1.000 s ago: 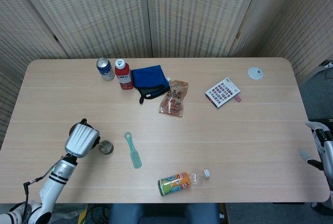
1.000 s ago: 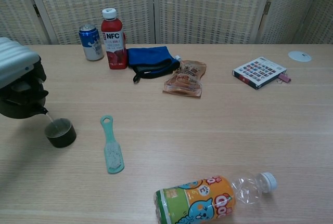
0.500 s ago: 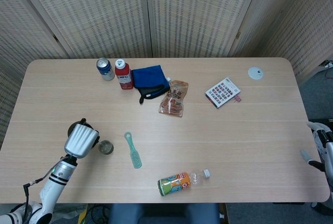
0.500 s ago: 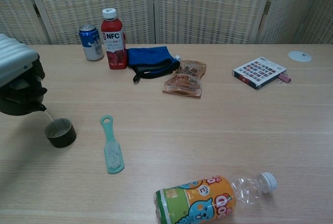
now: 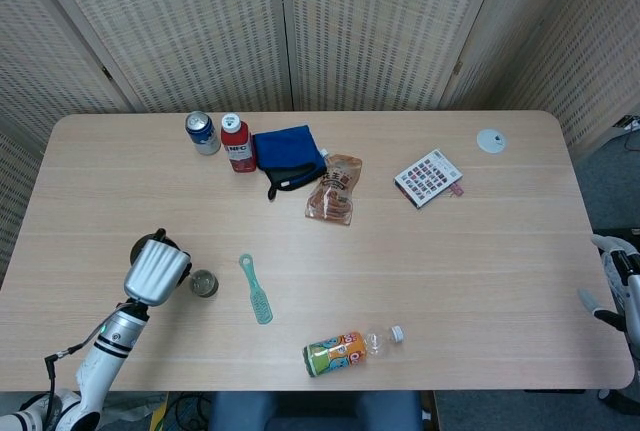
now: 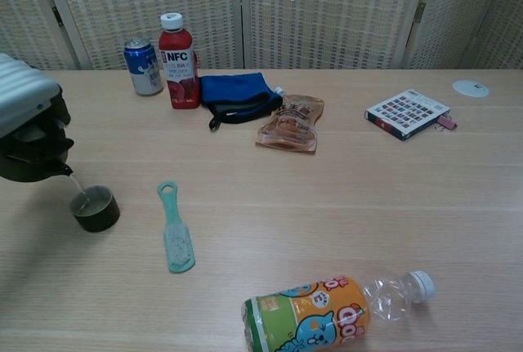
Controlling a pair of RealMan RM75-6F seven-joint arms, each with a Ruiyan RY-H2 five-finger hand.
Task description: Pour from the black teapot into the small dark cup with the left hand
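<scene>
One black teapot sits tilted in the left robot hand, which grips it, its spout just over the one small dark cup at the bench's near-left; a thin stream runs into the cup. Two bottles, one can, one teal brush, one snack packet and one blue cloth lie elsewhere. At the bench's right edge the right robot hand holds nothing; how wide it is spread I cannot tell.

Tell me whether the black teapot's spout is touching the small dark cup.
Apart. The chest view shows the black teapot tilted above the small dark cup, with a thin stream crossing the gap between spout and rim.
</scene>
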